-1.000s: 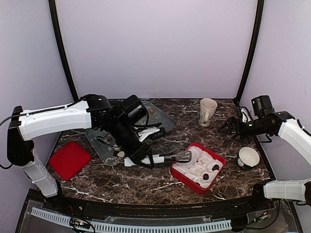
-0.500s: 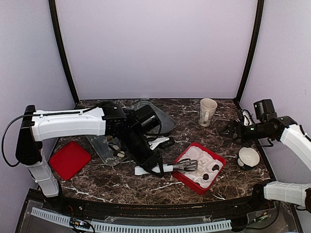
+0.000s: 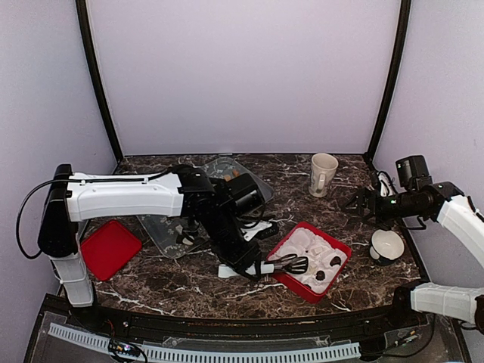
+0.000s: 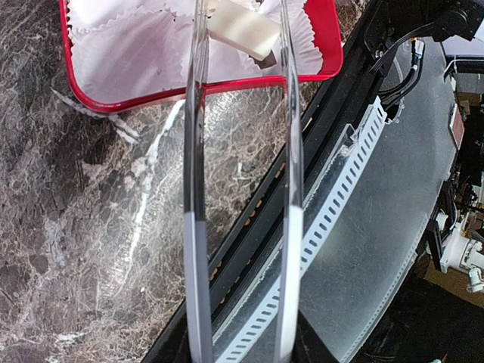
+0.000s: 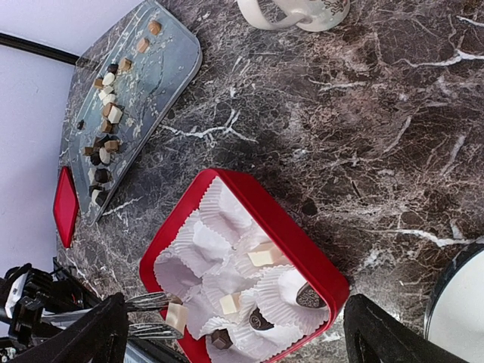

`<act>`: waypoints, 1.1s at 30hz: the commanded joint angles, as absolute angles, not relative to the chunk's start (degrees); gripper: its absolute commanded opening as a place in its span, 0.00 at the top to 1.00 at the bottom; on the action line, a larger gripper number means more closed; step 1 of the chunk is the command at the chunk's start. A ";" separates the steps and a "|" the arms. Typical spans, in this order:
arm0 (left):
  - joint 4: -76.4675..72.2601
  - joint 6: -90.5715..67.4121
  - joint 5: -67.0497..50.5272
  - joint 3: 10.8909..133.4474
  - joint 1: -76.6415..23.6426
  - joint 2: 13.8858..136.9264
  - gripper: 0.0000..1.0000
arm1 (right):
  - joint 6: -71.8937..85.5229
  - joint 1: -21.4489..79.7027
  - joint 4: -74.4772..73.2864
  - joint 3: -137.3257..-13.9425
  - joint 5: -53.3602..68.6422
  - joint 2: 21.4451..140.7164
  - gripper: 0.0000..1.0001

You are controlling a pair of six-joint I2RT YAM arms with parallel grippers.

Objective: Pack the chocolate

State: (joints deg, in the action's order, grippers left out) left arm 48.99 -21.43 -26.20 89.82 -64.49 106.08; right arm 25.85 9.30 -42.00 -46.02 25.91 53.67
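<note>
Red and square, the box (image 3: 293, 286) sits toward the near right of the dark marbled bench (image 3: 189, 283), lined with white fluted paper cups (image 5: 204, 242). The left gripper (image 3: 248, 265) is clenched round the white handle of a pair of tongs (image 3: 276, 265). Their metal tips reach over the box's near-left rim, and pinched between them is one cream-white lump (image 4: 243, 29), just above the paper cups. A few cream and dark pieces lie in the cups already.

The rest of the chocolate (image 5: 113, 115) — dark, tan and cream bits — is strewn along a clear tray (image 5: 162, 68) toward the far-left part of the bench, partly hidden behind the left arm in the overhead view. A red lid (image 3: 110, 248) lies flat by the left edge.

The right gripper (image 3: 355, 202) hangs near the right edge — jaws spread wide, nothing between them. A cream mug (image 3: 324, 174) stands upright by the far edge, and a white bowl (image 3: 387, 244) rests close to the right edge, beside the box.
</note>
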 commanded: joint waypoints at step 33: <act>50.73 -20.77 -22.96 98.06 -61.18 101.34 0.59 | 26.45 8.89 -39.60 -44.99 26.32 53.40 0.00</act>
State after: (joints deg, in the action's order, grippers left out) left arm 51.92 -20.21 -23.68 96.16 -63.75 107.24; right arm 26.04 9.30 -41.91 -45.47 25.91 53.65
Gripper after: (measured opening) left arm 0.409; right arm 0.998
